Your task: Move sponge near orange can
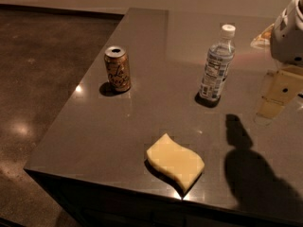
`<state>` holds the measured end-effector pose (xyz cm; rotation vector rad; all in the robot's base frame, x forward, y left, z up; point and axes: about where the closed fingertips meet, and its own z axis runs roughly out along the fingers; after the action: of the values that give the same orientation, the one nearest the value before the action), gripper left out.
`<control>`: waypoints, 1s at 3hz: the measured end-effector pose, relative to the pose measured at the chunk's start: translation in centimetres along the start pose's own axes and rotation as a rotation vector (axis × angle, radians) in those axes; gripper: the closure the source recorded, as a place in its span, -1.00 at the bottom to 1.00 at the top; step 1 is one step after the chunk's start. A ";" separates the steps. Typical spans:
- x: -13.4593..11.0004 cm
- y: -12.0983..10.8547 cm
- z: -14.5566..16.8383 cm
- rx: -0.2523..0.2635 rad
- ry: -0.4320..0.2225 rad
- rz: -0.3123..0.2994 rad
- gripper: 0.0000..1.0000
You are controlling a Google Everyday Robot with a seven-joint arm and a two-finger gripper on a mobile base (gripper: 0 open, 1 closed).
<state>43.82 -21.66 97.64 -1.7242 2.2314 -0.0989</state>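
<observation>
The pale yellow sponge (175,161) lies flat near the front edge of the dark countertop (118,122). The orange can (117,69) stands upright at the back left, well apart from the sponge. My gripper (277,96) hangs at the right edge of the view, above the counter, to the right of and higher than the sponge. It holds nothing that I can see. Its shadow falls on the counter at the lower right.
A clear plastic water bottle (217,64) with a white cap stands between the can and my gripper. A yellowish finger of my gripper shows at the far right back. The counter's left and front edges drop to a dark floor (38,79).
</observation>
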 end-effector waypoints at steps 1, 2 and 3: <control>0.0 0.0 -0.1 0.002 -0.002 0.000 -1.00; -0.4 2.0 0.1 -0.007 -0.022 -0.012 -1.00; -1.1 5.6 1.3 -0.039 -0.059 -0.008 -1.00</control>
<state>39.28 -18.89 95.23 -1.7333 2.1983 -0.0062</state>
